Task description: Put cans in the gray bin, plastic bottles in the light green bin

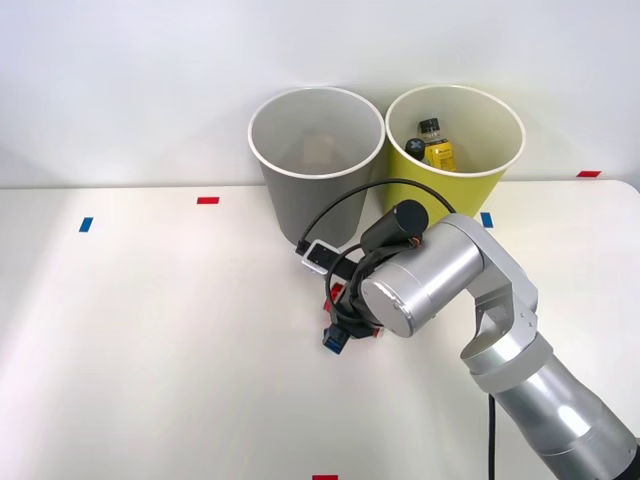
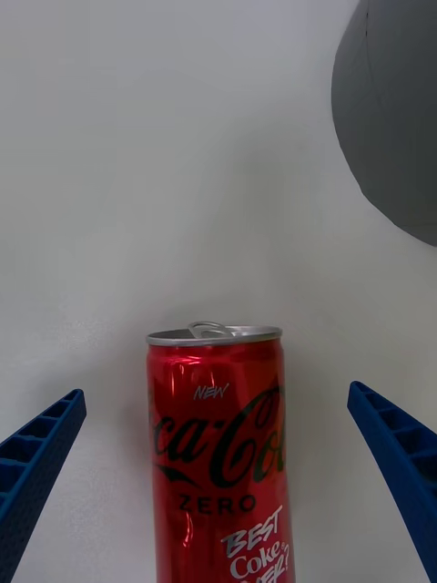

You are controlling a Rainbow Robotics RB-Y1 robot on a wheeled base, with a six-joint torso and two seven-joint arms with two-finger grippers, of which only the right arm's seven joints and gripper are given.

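A red can (image 2: 218,437) with white lettering and a silver top lies on its side on the white table. It sits between the two blue fingers of my right gripper (image 2: 217,392), which is open, with a gap on each side of the can. In the front view the gripper (image 1: 335,338) is low over the table in front of the gray bin (image 1: 316,195), and the wrist hides most of the can. The gray bin's wall (image 2: 391,118) is close by. To its right stands the light green bin (image 1: 455,185), holding black-capped plastic bottles (image 1: 437,146), one with a yellow label.
Both bins stand against the back wall at the table's far edge. Small tape marks dot the table: blue (image 1: 85,224), red (image 1: 207,200), red at the far right (image 1: 588,174) and red at the near edge (image 1: 324,477). The table's left half is open.
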